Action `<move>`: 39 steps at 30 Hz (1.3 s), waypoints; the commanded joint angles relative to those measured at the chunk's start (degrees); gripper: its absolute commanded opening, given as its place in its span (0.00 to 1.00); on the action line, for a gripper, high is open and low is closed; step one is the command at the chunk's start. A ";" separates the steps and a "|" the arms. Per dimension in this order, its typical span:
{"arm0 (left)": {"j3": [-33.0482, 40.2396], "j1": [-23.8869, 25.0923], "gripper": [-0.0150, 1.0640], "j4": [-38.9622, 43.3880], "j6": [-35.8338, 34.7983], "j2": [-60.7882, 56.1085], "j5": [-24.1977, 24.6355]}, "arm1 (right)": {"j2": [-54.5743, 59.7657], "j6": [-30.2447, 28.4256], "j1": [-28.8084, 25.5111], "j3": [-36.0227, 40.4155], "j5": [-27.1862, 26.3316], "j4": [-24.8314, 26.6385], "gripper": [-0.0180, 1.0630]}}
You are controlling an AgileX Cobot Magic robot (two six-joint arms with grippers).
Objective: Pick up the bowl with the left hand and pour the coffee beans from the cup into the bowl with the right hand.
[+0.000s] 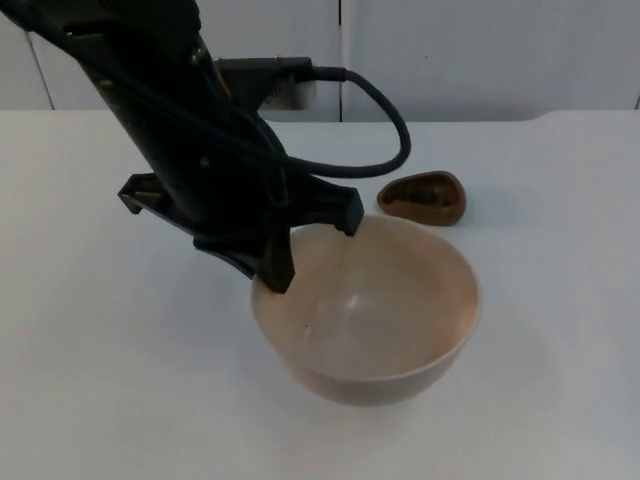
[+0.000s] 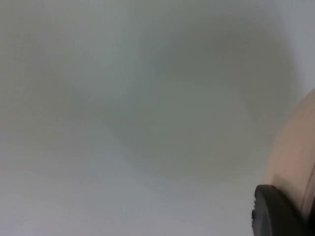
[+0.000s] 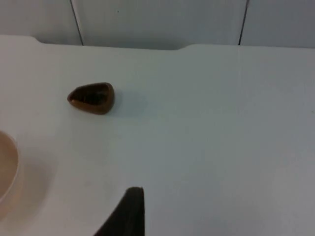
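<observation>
Gripping the rim of the bowl (image 1: 370,310) with my left pincer (image 1: 285,258), I have both fingers closed together on its left edge; the bowl is held up above the middle of the white table (image 1: 90,350), its inside bare. Behind it and slightly to the right lies the brown cup (image 1: 423,196), on its side, just apart from the bowl. My right pincer (image 3: 129,216) waits over the table on the right, and I cannot tell whether it is released or clenched. Open table lies all around, ending at the grey partition wall (image 1: 480,50).
</observation>
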 commanded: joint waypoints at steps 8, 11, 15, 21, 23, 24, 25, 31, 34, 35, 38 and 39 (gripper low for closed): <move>-0.46 -0.29 0.01 -1.13 -0.50 -0.45 -0.30 | 21.06 0.22 -0.35 -15.88 -0.36 -0.03 0.99; -0.46 -0.29 0.01 -1.29 -0.50 -0.45 -0.30 | 27.33 0.22 -0.35 -20.62 0.63 -0.03 0.99; -0.46 -0.29 0.01 -1.27 -0.50 -0.45 -0.42 | 34.79 0.22 -0.35 -25.55 0.74 -0.03 0.99; -0.46 -0.29 0.01 -1.27 -0.50 -0.45 -0.42 | 44.32 0.22 -0.35 -31.80 1.03 -0.03 0.99; -0.46 -0.29 0.01 -1.27 -0.50 -0.45 -0.42 | 47.79 0.22 -0.35 -34.35 1.80 -0.03 0.99; -0.46 -0.29 0.01 -1.27 -0.50 -0.45 -0.78 | 49.20 0.22 -0.35 -35.41 2.23 -0.03 0.99; -0.46 -0.29 0.01 -1.27 -0.50 -0.45 -0.78 | 49.20 0.22 -0.35 -35.41 2.23 -0.03 0.99; -0.46 -0.29 0.01 -1.27 -0.50 -0.45 -1.22 | 58.72 0.22 2.29 -42.56 7.79 0.59 0.99; -0.46 -0.29 0.01 -1.27 -0.50 -0.45 -1.28 | 63.83 0.87 6.16 -45.36 8.36 0.09 0.99; -0.46 -0.29 0.01 -1.27 -0.50 -0.45 -1.28 | 65.75 1.71 7.16 -46.46 8.47 -0.07 0.99; -0.46 -0.29 0.01 -1.27 -0.50 -0.45 -1.28 | 69.34 2.97 9.20 -48.49 8.57 -0.17 0.99; -0.46 -0.29 0.01 -1.27 -0.50 -0.45 -1.28 | 71.04 3.22 9.88 -49.53 8.73 -0.17 0.99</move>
